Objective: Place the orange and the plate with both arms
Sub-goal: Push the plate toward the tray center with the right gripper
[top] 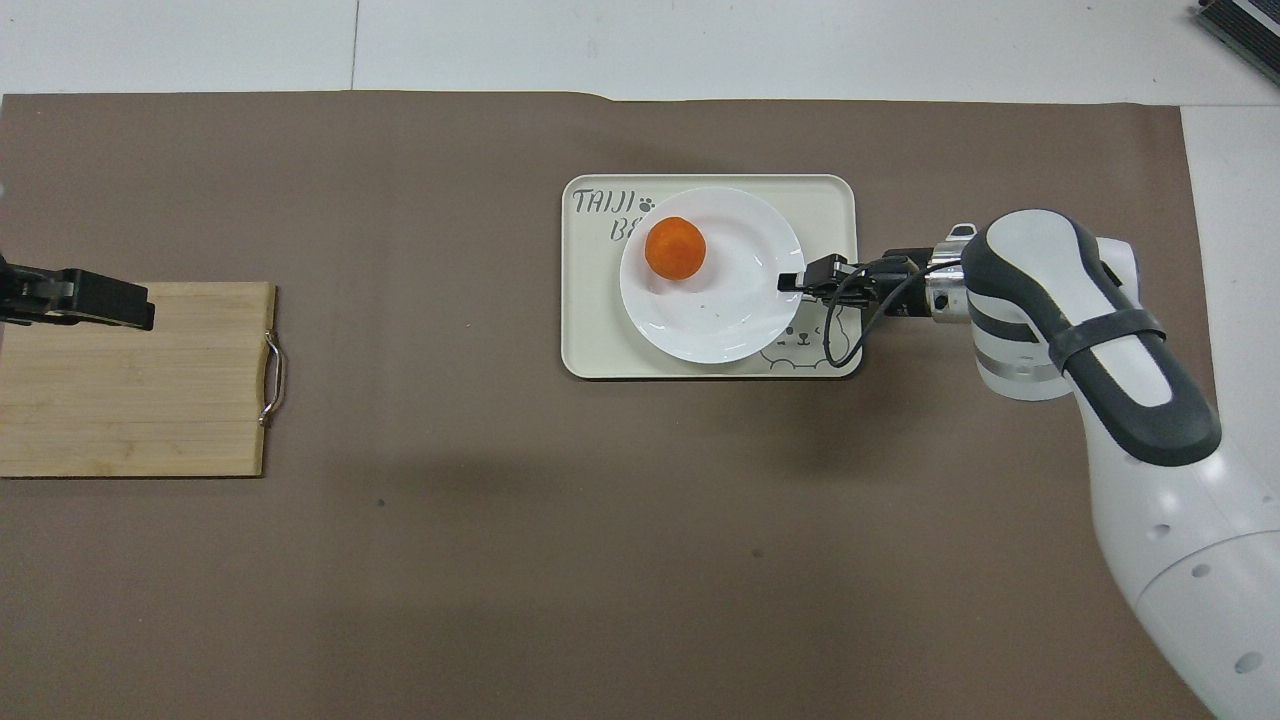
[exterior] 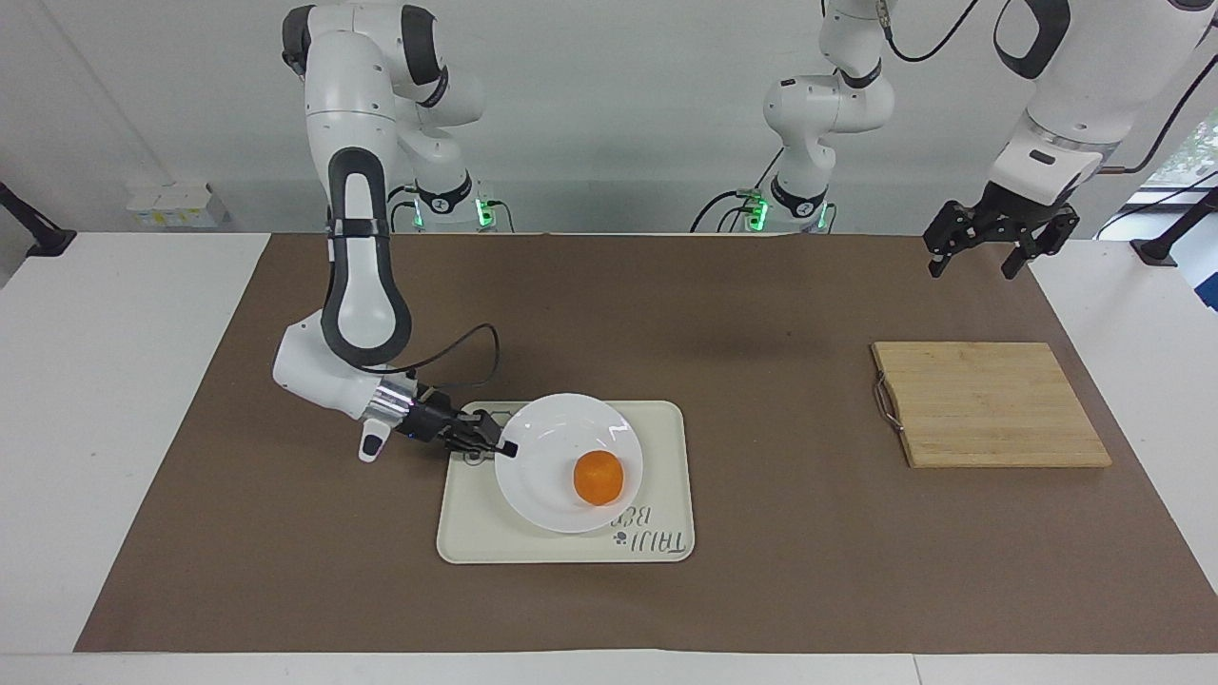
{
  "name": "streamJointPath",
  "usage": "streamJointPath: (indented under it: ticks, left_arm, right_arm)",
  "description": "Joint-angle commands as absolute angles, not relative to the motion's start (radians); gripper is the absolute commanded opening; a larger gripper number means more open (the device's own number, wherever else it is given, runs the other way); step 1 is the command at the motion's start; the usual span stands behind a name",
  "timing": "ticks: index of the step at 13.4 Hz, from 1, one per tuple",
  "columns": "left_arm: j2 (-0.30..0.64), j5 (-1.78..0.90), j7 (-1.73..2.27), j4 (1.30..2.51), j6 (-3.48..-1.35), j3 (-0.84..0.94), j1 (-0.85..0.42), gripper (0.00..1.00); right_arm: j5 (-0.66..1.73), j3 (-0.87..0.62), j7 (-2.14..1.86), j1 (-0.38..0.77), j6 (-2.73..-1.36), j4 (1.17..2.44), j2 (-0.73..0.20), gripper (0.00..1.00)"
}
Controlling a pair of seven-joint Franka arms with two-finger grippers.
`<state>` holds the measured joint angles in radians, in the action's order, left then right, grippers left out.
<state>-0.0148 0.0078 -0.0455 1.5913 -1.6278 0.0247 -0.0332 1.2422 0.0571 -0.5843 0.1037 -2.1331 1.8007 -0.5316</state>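
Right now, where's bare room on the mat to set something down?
Bare mat lies between the bear-print tray and the cutting board. The tray is crowded: the plate with the orange, gripped by the right gripper.

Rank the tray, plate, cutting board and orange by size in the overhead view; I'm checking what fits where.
1. Tray and cutting board: look alike, and the board is cut off at the edge.
2. Plate.
3. Orange.
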Motion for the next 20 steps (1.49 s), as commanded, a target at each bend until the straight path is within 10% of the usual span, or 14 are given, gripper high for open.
streamJointPath:
  ticks: [1,2,3,4,5,20]
  left_arm:
    - [-0.012,0.005,-0.058,1.580,-1.611,0.018,-0.035,1.00]
    - [-0.012,0.005,-0.058,1.580,-1.611,0.018,-0.035,1.00]
    - [-0.012,0.003,-0.058,1.580,-1.611,0.018,-0.035,1.00]
    - [-0.012,0.005,-0.058,1.580,-1.611,0.018,-0.035,1.00]
    - [-0.012,0.005,-0.058,1.580,-1.611,0.018,-0.035,1.00]
    - [-0.012,0.005,-0.058,1.580,-1.611,0.018,-0.035,1.00]
  right_arm:
    - [1.253,0.051,-0.624,0.103,-2.149,1.828,-0.523,0.00]
    - [1.252,0.049,-0.623,0.101,-2.146,1.829,-0.522,0.00]
    - [1.247,0.051,-0.623,0.101,-2.141,1.827,-0.523,0.25]
    - [1.241,0.051,-0.623,0.101,-2.141,1.827,-0.522,0.75]
    - [1.236,0.051,-0.623,0.100,-2.134,1.822,-0.522,1.00]
    - [0.338,0.063,-0.189,0.072,-1.985,1.810,-0.221,1.00]
